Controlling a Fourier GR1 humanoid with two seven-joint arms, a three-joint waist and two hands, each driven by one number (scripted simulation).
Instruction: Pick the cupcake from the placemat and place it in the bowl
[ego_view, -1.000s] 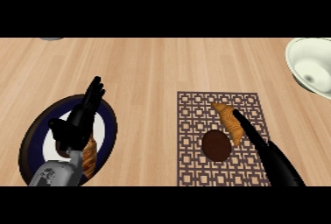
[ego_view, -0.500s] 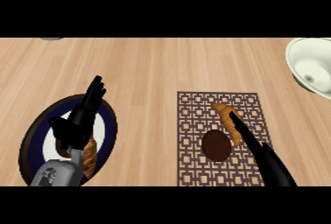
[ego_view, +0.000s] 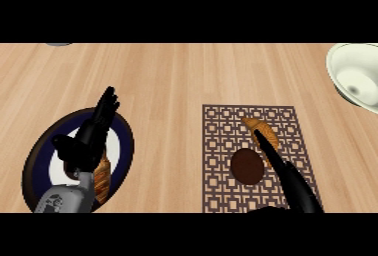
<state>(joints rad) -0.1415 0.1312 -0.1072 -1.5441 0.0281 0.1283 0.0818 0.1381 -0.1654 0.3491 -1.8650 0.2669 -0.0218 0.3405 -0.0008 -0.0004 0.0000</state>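
Head view: dark cupcake (ego_view: 247, 166) lying on patterned placemat (ego_view: 251, 155), beside straight, released fingers of right hand (ego_view: 284, 172). Orange item (ego_view: 263, 131) beyond, possibly bread. Pale bowl (ego_view: 354, 75) well apart, top right. Left hand (ego_view: 88, 142) resting open above dark-rimmed plate (ego_view: 37, 165).

A dark brown cupcake (ego_view: 248, 166) sits on the lattice-patterned placemat (ego_view: 221, 150); the cream bowl (ego_view: 357, 72) lies well apart.
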